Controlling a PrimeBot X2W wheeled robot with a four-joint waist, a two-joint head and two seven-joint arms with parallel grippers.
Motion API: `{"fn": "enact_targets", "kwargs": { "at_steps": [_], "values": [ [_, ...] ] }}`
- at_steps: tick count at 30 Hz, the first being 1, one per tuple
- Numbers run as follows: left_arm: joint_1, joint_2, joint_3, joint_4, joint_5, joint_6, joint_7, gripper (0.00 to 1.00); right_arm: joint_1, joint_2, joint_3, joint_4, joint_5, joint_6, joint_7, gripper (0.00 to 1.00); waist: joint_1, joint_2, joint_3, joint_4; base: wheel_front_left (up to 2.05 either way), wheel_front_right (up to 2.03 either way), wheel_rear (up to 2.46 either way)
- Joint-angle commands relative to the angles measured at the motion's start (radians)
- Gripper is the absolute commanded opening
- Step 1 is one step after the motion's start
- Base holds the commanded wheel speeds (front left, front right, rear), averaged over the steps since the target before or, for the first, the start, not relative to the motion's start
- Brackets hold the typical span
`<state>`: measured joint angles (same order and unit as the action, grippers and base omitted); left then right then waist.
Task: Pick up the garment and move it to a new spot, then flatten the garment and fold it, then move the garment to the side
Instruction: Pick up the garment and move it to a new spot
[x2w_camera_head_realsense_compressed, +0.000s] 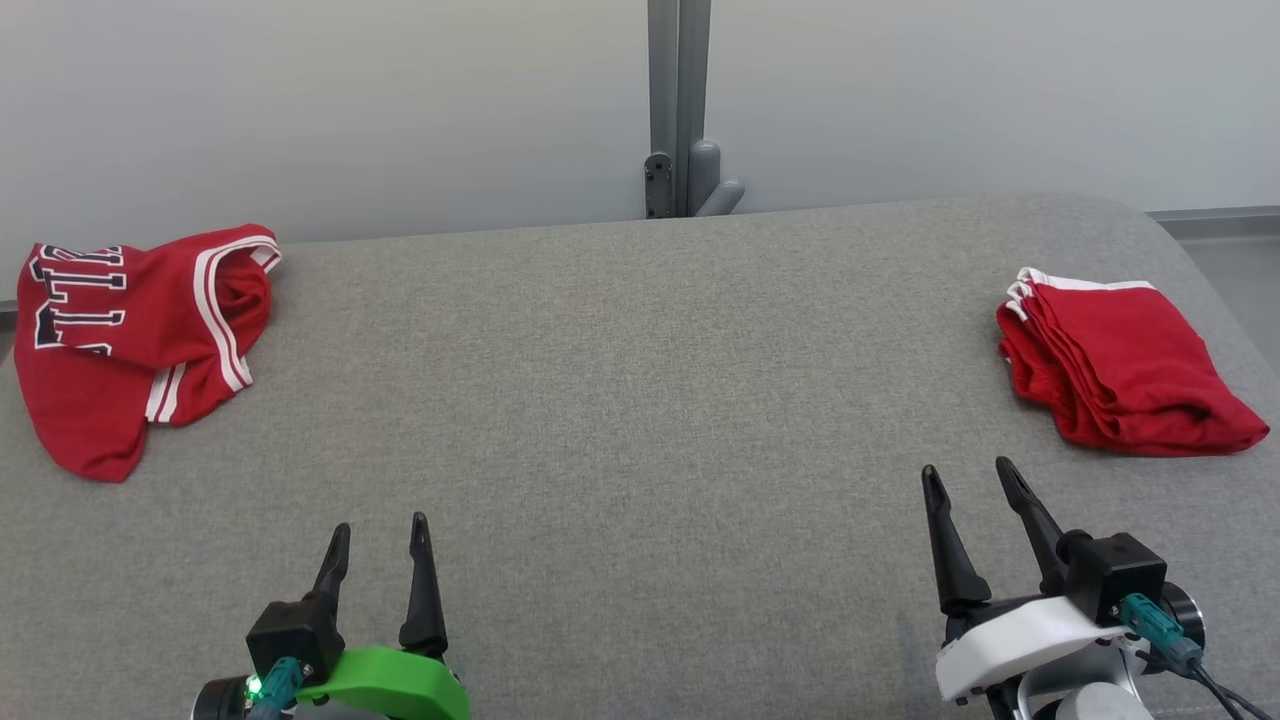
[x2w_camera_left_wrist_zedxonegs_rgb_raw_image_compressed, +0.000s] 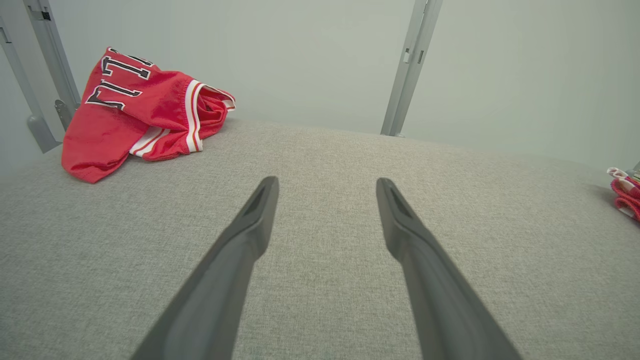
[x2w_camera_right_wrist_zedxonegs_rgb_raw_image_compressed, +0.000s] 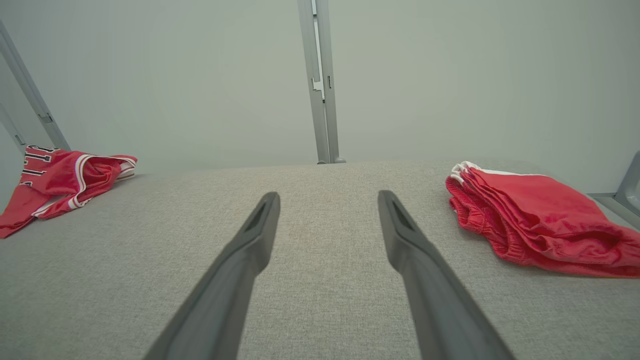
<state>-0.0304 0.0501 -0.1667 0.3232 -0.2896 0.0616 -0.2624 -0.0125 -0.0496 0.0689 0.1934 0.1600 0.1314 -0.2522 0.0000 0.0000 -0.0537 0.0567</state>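
Jersey lettering (x2w_camera_head_realsense_compressed: 78, 285) half out of sight

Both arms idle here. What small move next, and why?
Probably reach the open left gripper toward the crumpled red jersey with white stripes: it lies unfolded on that arm's side, while the red fabric stack at right looks already folded.
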Motion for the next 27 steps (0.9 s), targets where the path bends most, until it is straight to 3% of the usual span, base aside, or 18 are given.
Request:
{"fn": "enact_targets", "kwargs": {
  "at_steps": [1, 13, 20, 27],
  "values": [
    [0.012, 0.001, 0.000, -0.001, 0.003, 0.007, -0.002, 1.00, 0.009, -0.002, -0.001, -0.005, 0.005, -0.001, 0.001, 1.00, 0.0000, 0.0000, 0.000, 0.000, 0.00, 0.00, 0.00],
    [-0.003, 0.002, -0.001, -0.005, 0.005, 0.007, -0.002, 1.00, 0.012, -0.002, -0.004, -0.021, 0.009, -0.002, 0.001, 1.00, 0.0000, 0.0000, 0.004, 0.043, 0.00, 0.00, 0.00],
    [-0.019, 0.002, 0.003, -0.014, 0.020, 0.005, -0.002, 1.00, 0.019, -0.002, -0.003, -0.037, 0.025, -0.002, 0.000, 1.00, 0.0000, 0.0000, 0.007, 0.159, 0.00, 0.00, 0.00],
    [-0.014, 0.007, 0.025, -0.024, 0.032, 0.000, -0.003, 1.00, 0.012, -0.002, 0.001, -0.044, 0.033, -0.002, -0.003, 1.00, 0.0000, 0.0000, 0.009, 0.336, 0.00, 0.00, 0.00]
  ]
}}
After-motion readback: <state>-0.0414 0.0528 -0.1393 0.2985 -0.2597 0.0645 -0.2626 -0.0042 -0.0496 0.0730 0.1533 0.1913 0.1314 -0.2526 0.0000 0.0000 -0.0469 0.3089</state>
